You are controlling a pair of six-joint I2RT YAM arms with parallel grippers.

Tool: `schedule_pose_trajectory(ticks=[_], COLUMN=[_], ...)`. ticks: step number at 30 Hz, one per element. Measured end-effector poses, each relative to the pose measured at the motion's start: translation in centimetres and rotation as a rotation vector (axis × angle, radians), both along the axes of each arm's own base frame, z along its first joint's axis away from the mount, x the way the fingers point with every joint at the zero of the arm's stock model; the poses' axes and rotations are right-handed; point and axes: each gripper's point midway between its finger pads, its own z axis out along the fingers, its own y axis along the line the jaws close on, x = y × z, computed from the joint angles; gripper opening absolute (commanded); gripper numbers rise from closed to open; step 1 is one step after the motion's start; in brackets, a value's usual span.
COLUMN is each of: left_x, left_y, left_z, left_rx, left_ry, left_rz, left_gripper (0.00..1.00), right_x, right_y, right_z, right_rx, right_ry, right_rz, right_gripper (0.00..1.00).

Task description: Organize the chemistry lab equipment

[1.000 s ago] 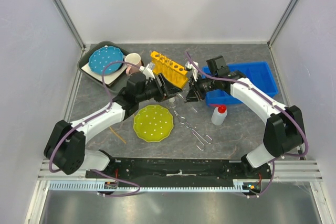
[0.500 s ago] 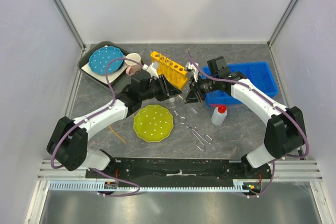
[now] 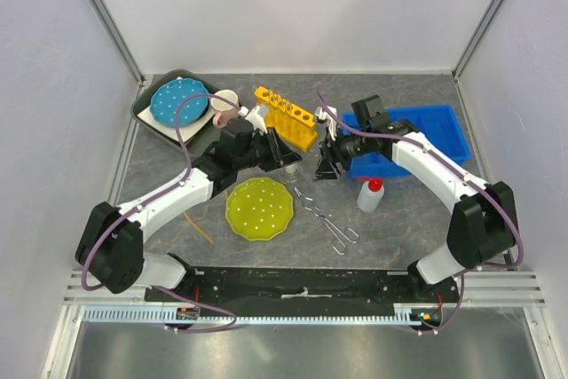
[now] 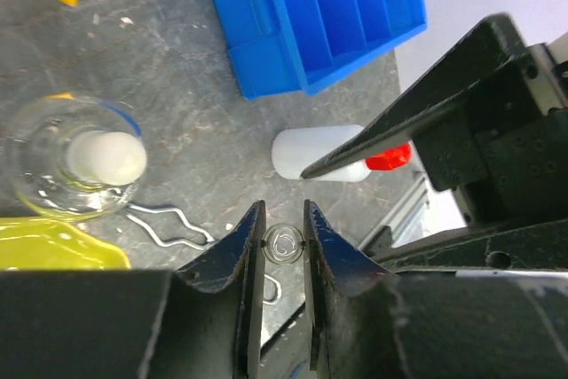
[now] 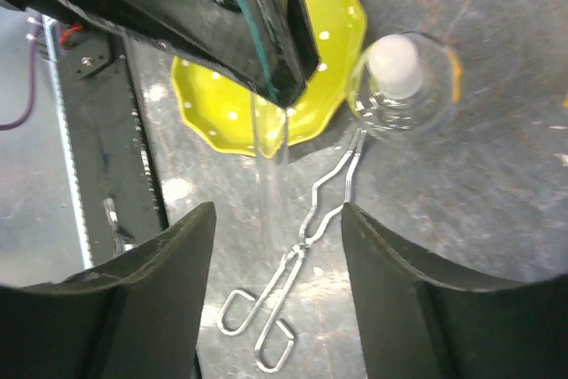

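My left gripper (image 4: 284,210) is shut on a thin clear tube (image 4: 284,244), seen end-on between its fingers. In the right wrist view that tube (image 5: 271,166) hangs from the left fingers (image 5: 266,42) down between the wide-apart fingers of my right gripper (image 5: 277,210), which is open and not touching it. Both grippers meet mid-table (image 3: 306,159), in front of the yellow test-tube rack (image 3: 286,116). The small white-capped flask (image 4: 75,161) stands just below the left gripper. Metal tongs (image 5: 302,255) lie on the table. The red-capped squeeze bottle (image 3: 370,194) stands to the right.
A blue bin (image 3: 417,135) sits behind the right arm. The yellow-green dotted plate (image 3: 258,208) lies near the front. At the back left, a blue dotted plate (image 3: 177,100) rests on a dark tray (image 3: 142,117) beside a pink mug (image 3: 224,104).
My left gripper has closed on the clear tube. My right gripper, shut on it before, has opened and let it go. Both arms stayed nearly in place.
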Motion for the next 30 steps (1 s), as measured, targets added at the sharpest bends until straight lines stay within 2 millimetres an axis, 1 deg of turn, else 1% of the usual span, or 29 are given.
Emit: schedule_pose_trajectory(ticks=[2, 4, 6, 7, 9, 11, 13, 15, 16, 18, 24, 27, 30], left_x=[0.3, 1.2, 2.5, 3.2, 4.6, 6.0, 7.2, 8.7, 9.3, 10.8, 14.1, 15.0, 15.5], left_y=[0.7, 1.4, 2.0, 2.3, 2.9, 3.3, 3.5, 3.3, 3.2, 2.9, 2.2, 1.9, 1.5], left_z=[0.2, 1.2, 2.7, 3.7, 5.7, 7.8, 9.4, 10.4, 10.6, 10.6, 9.0, 8.4, 8.0], left_rx=[0.037, 0.08, 0.117, 0.136, 0.171, 0.196, 0.219, 0.246, 0.257, 0.294, 0.402, 0.452, 0.49], left_ry=[-0.028, -0.079, -0.152, -0.19, -0.274, -0.352, -0.411, -0.459, -0.475, -0.5, -0.538, -0.559, -0.579], left_rz=[0.016, 0.036, 0.066, 0.079, 0.112, 0.136, 0.16, 0.177, 0.181, 0.19, 0.19, 0.179, 0.164], left_gripper=[0.04, 0.04, 0.04, 0.04, 0.03, 0.03, 0.03, 0.03, 0.03, 0.02, 0.02, 0.02, 0.02], right_x=[0.4, 1.5, 2.9, 3.4, 4.1, 4.2, 4.0, 3.6, 3.5, 3.8, 4.7, 4.8, 4.9], right_y=[-0.5, -1.5, -3.1, -3.9, -5.5, -6.3, -6.7, -7.2, -7.5, -8.2, -9.5, -9.7, -9.8], right_z=[0.3, 1.1, 2.1, 2.5, 3.3, 4.2, 4.8, 5.0, 5.0, 4.8, 4.4, 4.3, 4.5], right_rx=[-0.014, -0.021, -0.021, -0.023, -0.031, -0.03, -0.023, -0.019, -0.019, -0.019, -0.017, -0.014, -0.01], right_ry=[-0.018, -0.049, -0.092, -0.113, -0.152, -0.188, -0.222, -0.235, -0.236, -0.237, -0.235, -0.236, -0.242], right_rz=[-0.005, -0.029, -0.074, -0.096, -0.139, -0.161, -0.175, -0.188, -0.198, -0.224, -0.276, -0.288, -0.293], right_gripper=[0.79, 0.84, 0.87, 0.89, 0.91, 0.94, 0.96, 0.96, 0.98, 0.98, 0.98, 0.98, 0.98])
